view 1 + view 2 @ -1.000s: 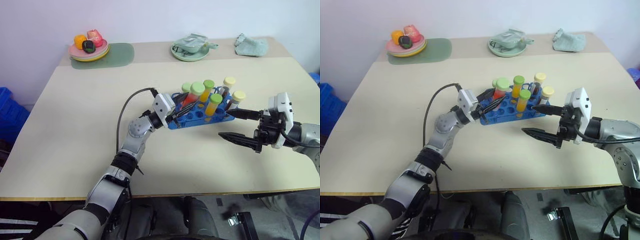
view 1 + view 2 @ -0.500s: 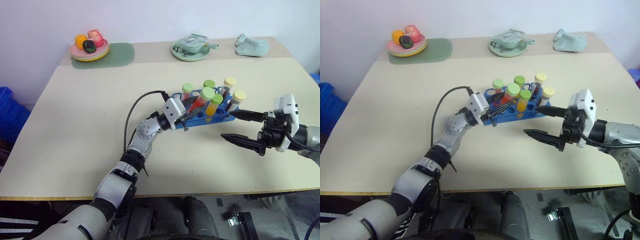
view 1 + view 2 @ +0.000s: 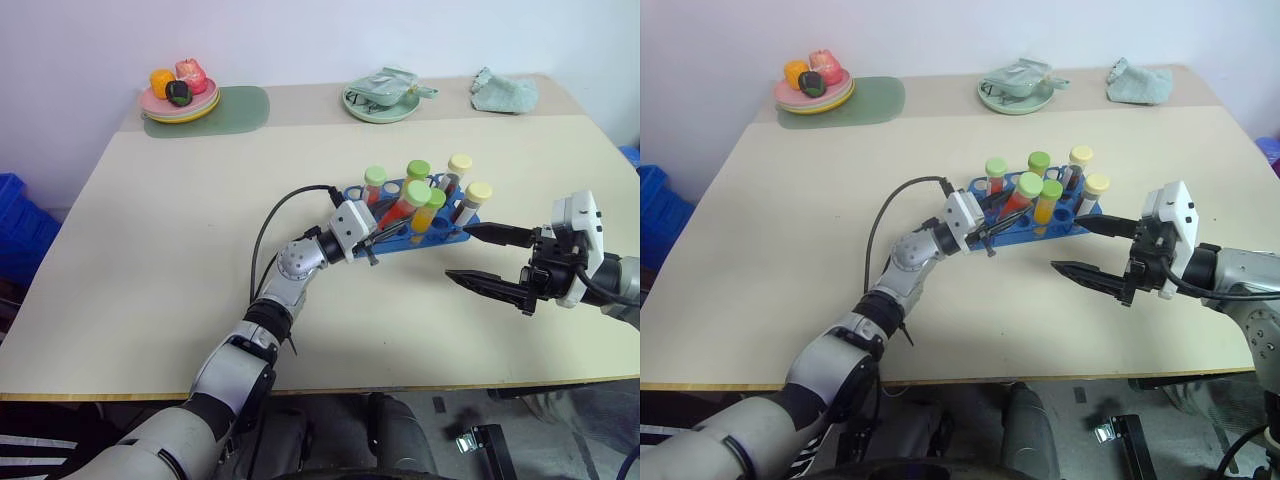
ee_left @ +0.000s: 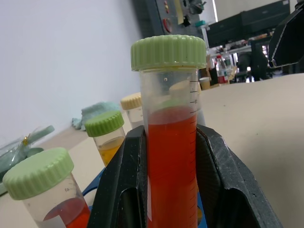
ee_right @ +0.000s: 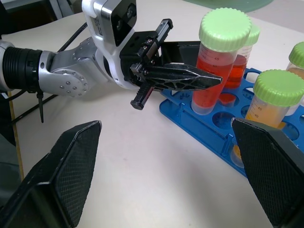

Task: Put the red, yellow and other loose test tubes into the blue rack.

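Note:
My left gripper [image 3: 397,224] is shut on a tube of red liquid with a light-green cap [image 3: 410,198]. The tube leans over the front left part of the blue rack [image 3: 451,237], its lower end still above the holes. In the left wrist view the black fingers [image 4: 222,180] clamp this red tube [image 4: 171,156]. Several other capped tubes stand in the rack, among them a yellow-orange one [image 3: 431,208] and a dark-red one with a pale-yellow cap [image 3: 473,198]. My right gripper [image 3: 461,253] hovers open just right of the rack, holding nothing.
A plate of toy fruit [image 3: 179,95] on a green mat stands at the back left. A green dish with a crumpled packet [image 3: 383,94] and a cloth [image 3: 503,91] lie along the far edge. A blue crate [image 3: 15,228] sits on the floor to the left.
My left gripper has carried the red tube to the right and a little down along the rack's front, and the tube now leans more. The right gripper has stayed open in place.

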Robot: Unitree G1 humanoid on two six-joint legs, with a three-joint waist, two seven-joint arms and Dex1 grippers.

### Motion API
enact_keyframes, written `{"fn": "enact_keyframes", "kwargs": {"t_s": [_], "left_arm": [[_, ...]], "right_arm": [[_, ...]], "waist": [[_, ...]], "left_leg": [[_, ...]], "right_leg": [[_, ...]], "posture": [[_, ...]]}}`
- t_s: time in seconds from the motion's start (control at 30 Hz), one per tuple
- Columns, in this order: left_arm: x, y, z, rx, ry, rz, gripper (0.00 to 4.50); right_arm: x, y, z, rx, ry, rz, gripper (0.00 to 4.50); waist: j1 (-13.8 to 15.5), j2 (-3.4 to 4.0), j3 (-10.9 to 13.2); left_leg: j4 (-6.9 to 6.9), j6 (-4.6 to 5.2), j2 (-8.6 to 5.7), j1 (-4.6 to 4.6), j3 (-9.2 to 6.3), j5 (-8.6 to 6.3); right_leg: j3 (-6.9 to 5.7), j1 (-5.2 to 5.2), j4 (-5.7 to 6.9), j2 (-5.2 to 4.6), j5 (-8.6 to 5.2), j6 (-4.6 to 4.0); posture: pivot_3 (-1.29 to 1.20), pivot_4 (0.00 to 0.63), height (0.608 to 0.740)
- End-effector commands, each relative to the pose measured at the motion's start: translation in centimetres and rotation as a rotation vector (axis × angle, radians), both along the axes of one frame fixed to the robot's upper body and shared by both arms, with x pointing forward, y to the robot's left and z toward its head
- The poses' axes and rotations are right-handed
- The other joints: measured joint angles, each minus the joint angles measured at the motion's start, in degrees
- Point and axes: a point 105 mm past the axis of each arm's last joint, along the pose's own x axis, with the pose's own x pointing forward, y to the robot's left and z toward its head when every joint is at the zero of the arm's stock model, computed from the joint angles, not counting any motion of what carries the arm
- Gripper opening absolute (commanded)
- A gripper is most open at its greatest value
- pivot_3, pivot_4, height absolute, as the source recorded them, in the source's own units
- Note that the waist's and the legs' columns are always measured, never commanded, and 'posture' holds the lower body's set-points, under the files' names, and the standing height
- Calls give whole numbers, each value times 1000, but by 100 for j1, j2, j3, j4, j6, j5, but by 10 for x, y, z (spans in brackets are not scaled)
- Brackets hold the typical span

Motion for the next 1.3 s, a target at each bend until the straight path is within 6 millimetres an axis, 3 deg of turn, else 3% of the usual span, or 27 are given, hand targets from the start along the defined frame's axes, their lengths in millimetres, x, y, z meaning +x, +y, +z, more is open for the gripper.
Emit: {"fn": "enact_keyframes", "kwargs": {"t_s": [0.03,0.43,0.63,0.83,1.3], "left_arm": [[1,5,-3,-32,39,9,793],[-5,15,-10,-105,128,29,793],[6,22,-3,-116,117,78,793],[14,17,9,-125,91,93,793],[-1,0,-8,-90,113,10,793]], "right_arm": [[-3,2,13,-18,-52,16,4500],[0,2,14,-25,-56,22,4500],[1,3,14,-23,-58,26,4500],[2,3,14,-25,-61,26,4500],[2,3,15,-29,-67,17,4500]], "waist": [[-2,0,0],[-3,1,-4],[-4,1,-4],[7,0,-4],[-1,0,-3]], "left_leg": [[0,0,0,0,0,0],[0,1,1,3,0,0],[0,1,1,4,0,0],[1,1,0,3,0,0],[1,1,0,2,0,-1]], "right_leg": [[0,0,0,0,0,0],[0,4,0,0,0,0],[0,4,0,1,0,0],[0,4,-2,0,0,0],[0,4,-3,0,1,1]], "posture": [[0,150,740],[0,150,740],[0,150,740],[0,150,740],[0,150,740]]}}
